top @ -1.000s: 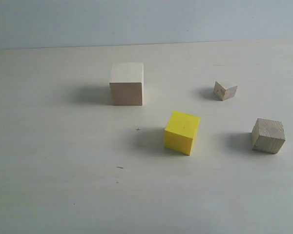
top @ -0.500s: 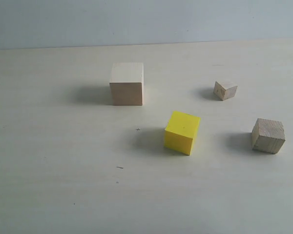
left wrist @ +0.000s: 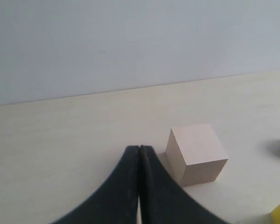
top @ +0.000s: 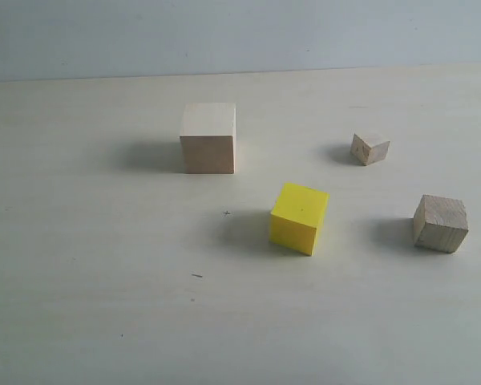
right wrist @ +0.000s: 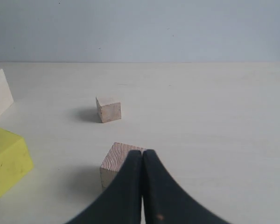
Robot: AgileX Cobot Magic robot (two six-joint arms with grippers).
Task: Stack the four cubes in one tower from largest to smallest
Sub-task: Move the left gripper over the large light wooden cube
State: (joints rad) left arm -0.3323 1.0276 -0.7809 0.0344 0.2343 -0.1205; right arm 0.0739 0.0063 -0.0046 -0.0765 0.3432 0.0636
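Four cubes loose on the table (top: 104,281), none stacked.

Exterior: large pale wooden cube (top: 208,138), yellow cube (top: 299,217), small wooden cube (top: 369,148) and medium grainy wooden cube (top: 440,223) all well apart, so finger room round each. No gripper over them.

Left wrist: left gripper (left wrist: 139,150) pressed together, empty. Large pale wooden cube (left wrist: 196,154) just ahead, beside the tips. Likely tower base, so best left put.

Right wrist: right gripper (right wrist: 143,153) together, empty. Medium grainy wooden cube (right wrist: 114,165) just beyond the tips, partly hidden. Small wooden cube (right wrist: 108,109) farther ahead, yellow cube (right wrist: 7,161) off to one side. No table edge close.
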